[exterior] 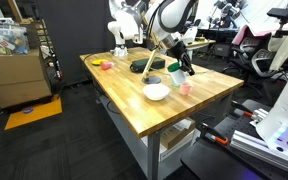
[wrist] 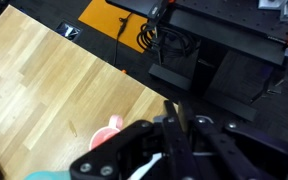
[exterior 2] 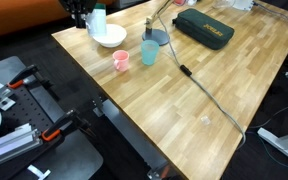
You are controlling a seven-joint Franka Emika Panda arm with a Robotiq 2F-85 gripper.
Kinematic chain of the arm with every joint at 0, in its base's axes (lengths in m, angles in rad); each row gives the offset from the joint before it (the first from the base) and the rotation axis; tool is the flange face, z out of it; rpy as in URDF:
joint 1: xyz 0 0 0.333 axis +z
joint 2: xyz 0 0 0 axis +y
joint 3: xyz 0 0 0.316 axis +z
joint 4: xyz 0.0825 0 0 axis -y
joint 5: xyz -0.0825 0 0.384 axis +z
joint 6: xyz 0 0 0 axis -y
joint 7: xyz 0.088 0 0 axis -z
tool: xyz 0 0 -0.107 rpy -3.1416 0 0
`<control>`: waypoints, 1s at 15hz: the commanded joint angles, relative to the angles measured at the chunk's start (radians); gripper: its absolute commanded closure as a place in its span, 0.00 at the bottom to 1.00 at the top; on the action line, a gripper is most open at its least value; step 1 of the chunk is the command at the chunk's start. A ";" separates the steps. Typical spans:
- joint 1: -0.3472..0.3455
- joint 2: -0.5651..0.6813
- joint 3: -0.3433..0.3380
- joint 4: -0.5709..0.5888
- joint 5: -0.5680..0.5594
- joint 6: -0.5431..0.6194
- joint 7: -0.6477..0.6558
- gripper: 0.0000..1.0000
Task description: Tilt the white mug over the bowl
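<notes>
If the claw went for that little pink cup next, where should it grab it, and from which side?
Probably by the rim or upper wall, coming straight down from above. The pink cup stands upright with its mouth open. The teal cup and white bowl stand close by, so a sideways approach looks crowded.
</notes>
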 commanded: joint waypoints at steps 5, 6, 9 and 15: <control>0.004 0.044 0.006 0.036 -0.002 -0.002 -0.008 0.91; 0.004 0.044 0.006 0.036 -0.002 -0.002 -0.008 0.91; 0.004 0.044 0.006 0.037 -0.002 -0.002 -0.009 0.91; 0.004 0.082 0.007 0.072 0.002 -0.014 -0.029 0.98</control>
